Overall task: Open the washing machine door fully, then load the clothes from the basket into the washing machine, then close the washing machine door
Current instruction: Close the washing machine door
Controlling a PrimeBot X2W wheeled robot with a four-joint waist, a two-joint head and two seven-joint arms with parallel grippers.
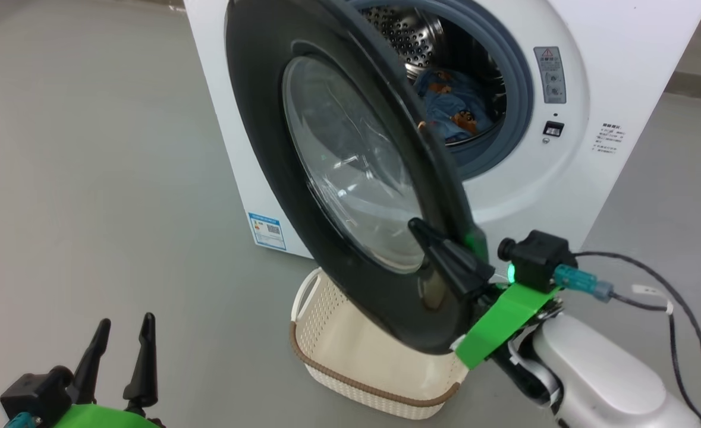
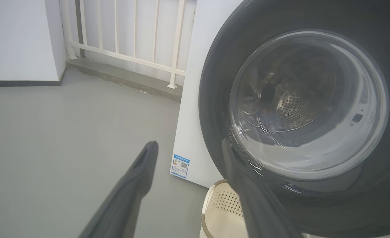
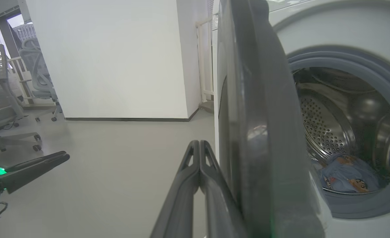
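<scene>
Closing is in hand — the washing machine door (image 1: 338, 166), touched by the right gripper (image 1: 427, 235) with fingers together, must be swung shut.

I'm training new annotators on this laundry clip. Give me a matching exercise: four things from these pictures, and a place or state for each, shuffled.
1 clothes
2 basket
3 left gripper
4 right gripper

A shut, at the washing machine door's black rim
B inside the drum
C open, apart from the door
D on the floor under the door

Pairs: 1-B, 2-D, 3-C, 4-A
</scene>
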